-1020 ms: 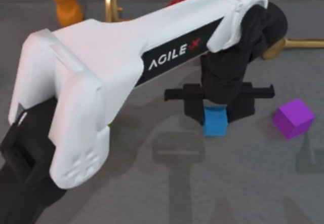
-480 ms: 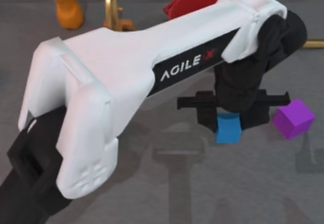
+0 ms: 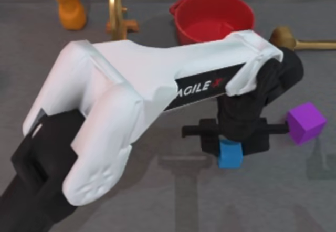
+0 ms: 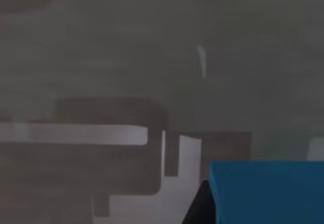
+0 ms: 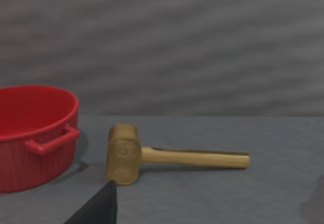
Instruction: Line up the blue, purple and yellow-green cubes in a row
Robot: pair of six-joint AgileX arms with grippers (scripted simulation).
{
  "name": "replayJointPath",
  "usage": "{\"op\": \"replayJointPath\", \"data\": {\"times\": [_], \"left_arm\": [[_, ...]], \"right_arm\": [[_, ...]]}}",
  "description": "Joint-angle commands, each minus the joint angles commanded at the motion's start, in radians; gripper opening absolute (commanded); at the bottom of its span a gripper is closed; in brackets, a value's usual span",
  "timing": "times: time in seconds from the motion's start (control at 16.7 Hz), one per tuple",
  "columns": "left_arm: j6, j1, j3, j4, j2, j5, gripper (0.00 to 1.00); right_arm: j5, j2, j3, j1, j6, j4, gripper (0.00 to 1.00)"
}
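1. My left tool [image 3: 229,147] clamps the blue cube [image 3: 230,154], just left of the purple cube [image 3: 305,122].
2. Left arm hides the mid tabletop [image 3: 173,200].
3. Red pot [image 3: 214,17], mallet [image 5: 167,154], orange bottle [image 3: 69,6] behind; pot looks empty.

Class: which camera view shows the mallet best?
The right wrist view: the whole mallet lies in plain sight beside the red pot. The top view catches only part of it; the left wrist view shows none.

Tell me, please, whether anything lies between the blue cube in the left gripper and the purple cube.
Nothing visible does. The left gripper holds the blue cube, and only bare table shows between it and the purple cube to its right. The pot and mallet sit farther back.
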Motion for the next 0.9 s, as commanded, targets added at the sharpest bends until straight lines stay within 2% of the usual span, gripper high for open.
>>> {"op": "replayJointPath", "data": {"times": [0.24, 0.9], "left_arm": [[0.000, 0.000, -0.002, 0.002, 0.000, 0.000, 0.00], [0.000, 0.000, -0.002, 0.002, 0.000, 0.000, 0.83]], "right_arm": [[0.000, 0.000, 0.000, 0.000, 0.000, 0.000, 1.00], [0.000, 0.000, 0.000, 0.000, 0.000, 0.000, 1.00]]}}
